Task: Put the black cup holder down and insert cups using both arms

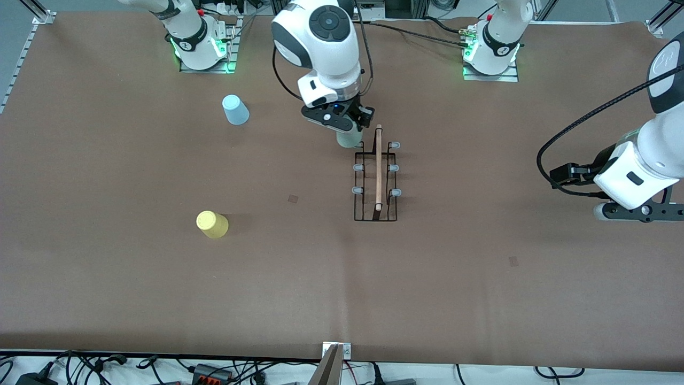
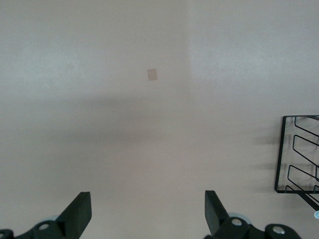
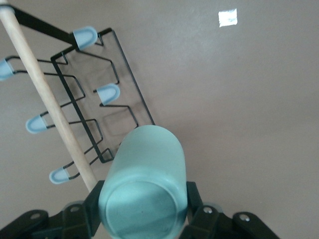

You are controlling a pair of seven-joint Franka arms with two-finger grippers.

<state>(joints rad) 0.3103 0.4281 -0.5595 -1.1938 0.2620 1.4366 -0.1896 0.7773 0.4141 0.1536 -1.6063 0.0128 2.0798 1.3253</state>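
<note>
yellow cup (image 1: 212,224) sat loose, blue cup (image 1: 235,109) too | black cup holder (image 1: 376,179) already placed | right gripper (image 1: 350,128) clamped on mint cup (image 3: 144,186) over its pegs; left gripper (image 2: 148,215) waited wide open, empty

The right gripper (image 1: 350,131) is gripping the mint cup (image 1: 349,139) over the black cup holder (image 1: 375,179); the left gripper (image 1: 641,211) is waiting.
</note>
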